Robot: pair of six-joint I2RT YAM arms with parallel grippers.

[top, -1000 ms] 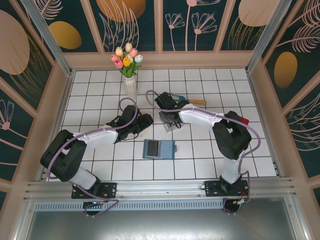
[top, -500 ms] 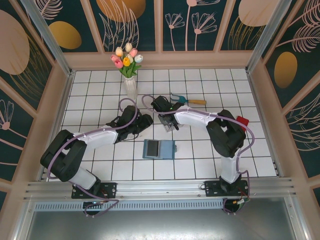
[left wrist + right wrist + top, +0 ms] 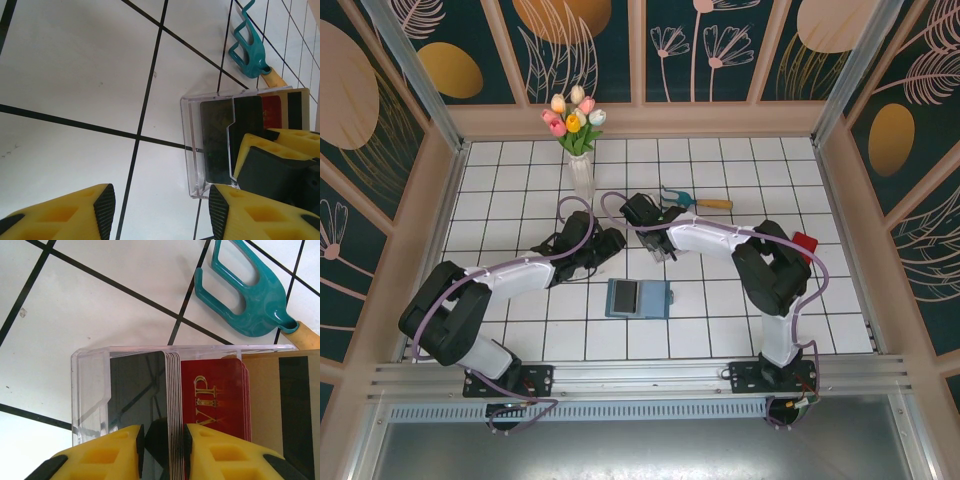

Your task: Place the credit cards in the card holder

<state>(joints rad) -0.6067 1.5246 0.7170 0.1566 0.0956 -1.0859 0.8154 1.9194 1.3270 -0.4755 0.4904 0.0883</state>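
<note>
The tray is clear plastic, the credit cards glossy.

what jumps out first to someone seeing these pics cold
Mid-table, the right gripper straddles the dark cards standing in a clear tray, beside a red VIP card. The teal card holder lies flat on the near white tiles, and a vase of tulips stands at the back.

Bright, even overhead light fills the white tiled table, with only faint, soft shadows under the arms. In the wrist views the clear tray shows pale reflections, and close fingers blur slightly.
</note>
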